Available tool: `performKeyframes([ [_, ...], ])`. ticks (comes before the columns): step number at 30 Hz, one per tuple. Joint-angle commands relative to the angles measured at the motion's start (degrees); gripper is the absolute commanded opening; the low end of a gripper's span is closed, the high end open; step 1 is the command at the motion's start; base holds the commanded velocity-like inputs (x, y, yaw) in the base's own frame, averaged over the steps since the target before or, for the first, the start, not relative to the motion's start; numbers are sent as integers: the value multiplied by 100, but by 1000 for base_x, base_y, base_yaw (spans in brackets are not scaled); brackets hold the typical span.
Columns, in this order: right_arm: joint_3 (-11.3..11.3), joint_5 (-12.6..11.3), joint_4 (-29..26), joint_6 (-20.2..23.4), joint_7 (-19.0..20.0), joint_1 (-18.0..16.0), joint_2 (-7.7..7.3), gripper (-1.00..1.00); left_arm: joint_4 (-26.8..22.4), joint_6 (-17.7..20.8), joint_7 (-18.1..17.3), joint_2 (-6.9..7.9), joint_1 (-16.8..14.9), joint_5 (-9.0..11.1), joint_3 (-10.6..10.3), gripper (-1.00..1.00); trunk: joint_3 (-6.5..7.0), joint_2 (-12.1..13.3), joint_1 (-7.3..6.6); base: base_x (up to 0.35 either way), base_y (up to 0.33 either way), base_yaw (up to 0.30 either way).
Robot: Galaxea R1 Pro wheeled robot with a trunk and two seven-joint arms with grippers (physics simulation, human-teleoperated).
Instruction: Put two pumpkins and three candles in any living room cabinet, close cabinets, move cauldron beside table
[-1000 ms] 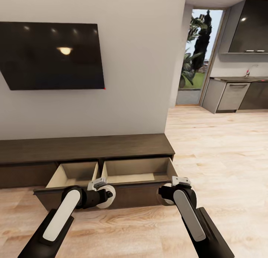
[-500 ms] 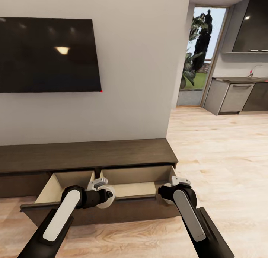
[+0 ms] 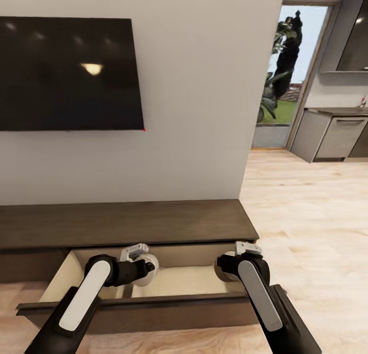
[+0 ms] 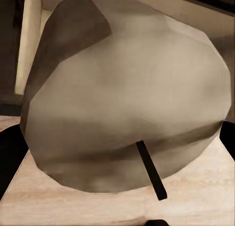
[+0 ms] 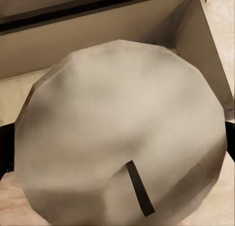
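Closer now, each claw (image 3: 149, 266) (image 3: 223, 268) grips a candle (image 4: 127, 99) (image 5: 122, 133), wick toward camera, over the open cabinet (image 3: 128, 223) drawer.

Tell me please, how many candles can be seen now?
2. One candle sits in the left gripper, one candle in the right gripper, both over the open drawer. Others may be hidden.

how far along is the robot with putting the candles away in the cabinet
Done: the cabinet has a drawer pulled open, its pale inside showing nothing stored that I can see. In hand: the left gripper holds one candle and the right gripper another candle, both over the open drawer. Left: releasing both, the third candle, the pumpkins, closing up, the cauldron.
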Motion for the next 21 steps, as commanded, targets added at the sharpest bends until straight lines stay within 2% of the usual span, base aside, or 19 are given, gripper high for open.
performKeyframes([
  [1, 6, -36, -10, 23, -60, -7, 0, -100, -5, -9, 60, 3, -6, 66, -11, -100, -5, -3, 3, 331, 103, 52],
  [10, 84, -36, -30, 24, -53, -9, 7, -100, 0, -9, 60, 1, -6, 66, -27, -100, -5, -3, 3, 331, 103, 9],
  [15, 88, -36, -18, 23, -53, -6, 1, -100, 0, -9, 57, 1, -6, 66, -29, -100, -5, -3, 3, 322, 16, 0],
  [21, 88, -36, -5, 21, -53, -10, 0, -100, 0, -9, 58, 1, -6, 66, -29, -100, -5, -3, 3, 118, 1, 0],
])
